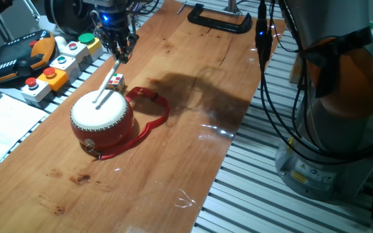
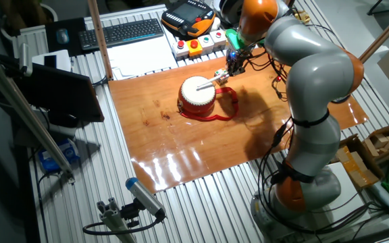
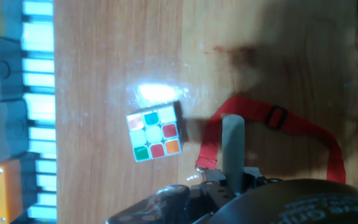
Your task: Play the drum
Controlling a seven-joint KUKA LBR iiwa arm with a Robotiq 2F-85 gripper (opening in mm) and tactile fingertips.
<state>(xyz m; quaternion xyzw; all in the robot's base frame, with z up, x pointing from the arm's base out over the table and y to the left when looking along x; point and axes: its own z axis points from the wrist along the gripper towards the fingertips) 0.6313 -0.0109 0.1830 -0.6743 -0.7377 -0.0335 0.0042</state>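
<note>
The drum stands on the wooden table, red-bodied with a cream skin. Its red strap loops out to the right. My gripper hangs behind and above the drum, shut on a pale drumstick. The stick slants down and its tip rests on the skin. The hand view shows the strap but not the drum skin.
A small multicoloured cube lies just behind the drum, under the stick. A button box and a teach pendant sit past the table's left edge. A black clamp lies at the back.
</note>
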